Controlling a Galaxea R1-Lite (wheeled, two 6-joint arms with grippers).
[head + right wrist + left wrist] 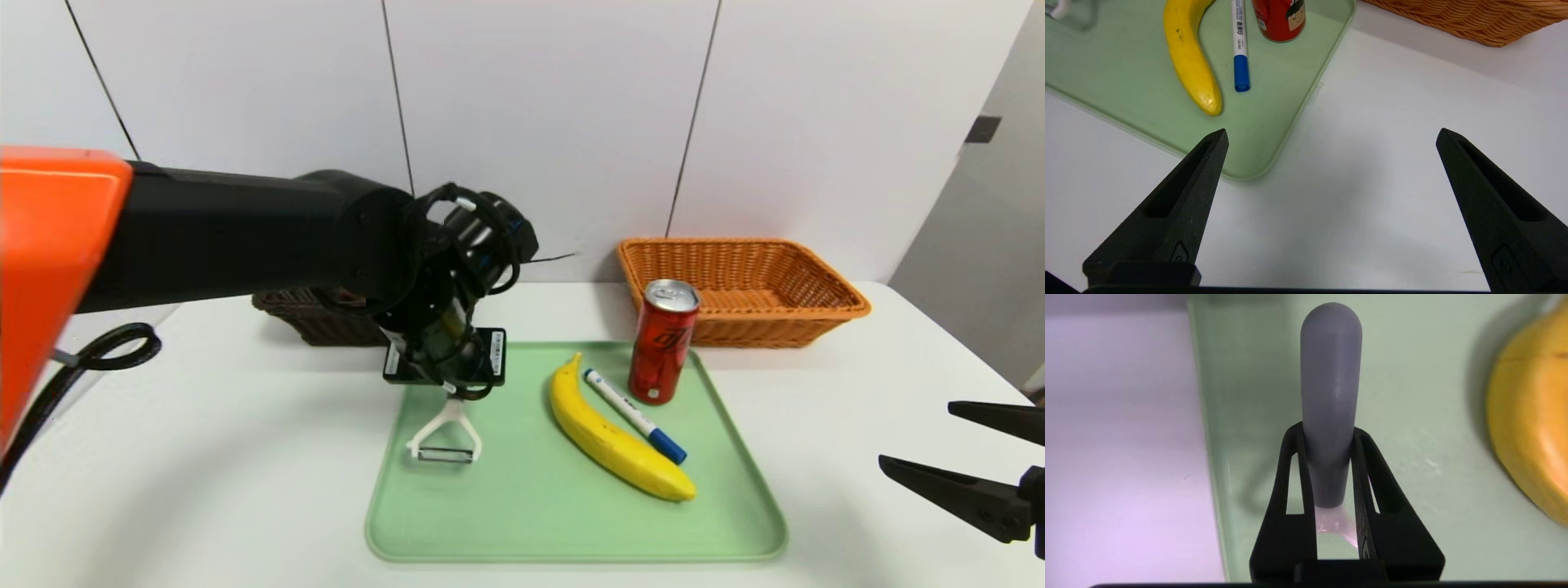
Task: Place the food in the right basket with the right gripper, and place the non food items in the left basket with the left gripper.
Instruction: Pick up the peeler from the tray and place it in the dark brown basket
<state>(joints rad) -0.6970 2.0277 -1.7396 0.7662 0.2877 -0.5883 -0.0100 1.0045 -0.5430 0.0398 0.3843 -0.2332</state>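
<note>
The left end effector (1329, 457) pinches the peeler (445, 433) by its grey handle – head hanging free for carrying to the dark basket (314, 318); the right end effector (1331, 204) waits spread over the counter (1372, 163).

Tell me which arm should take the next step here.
Left. The left gripper is already shut on the peeler, and the dark brown basket sits right behind it. The right gripper is parked open off the tray.

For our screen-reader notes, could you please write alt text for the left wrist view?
The left end effector is shut on the peeler, clamping its grey handle above a green tray. A yellow banana lies on the tray beside it.
</note>
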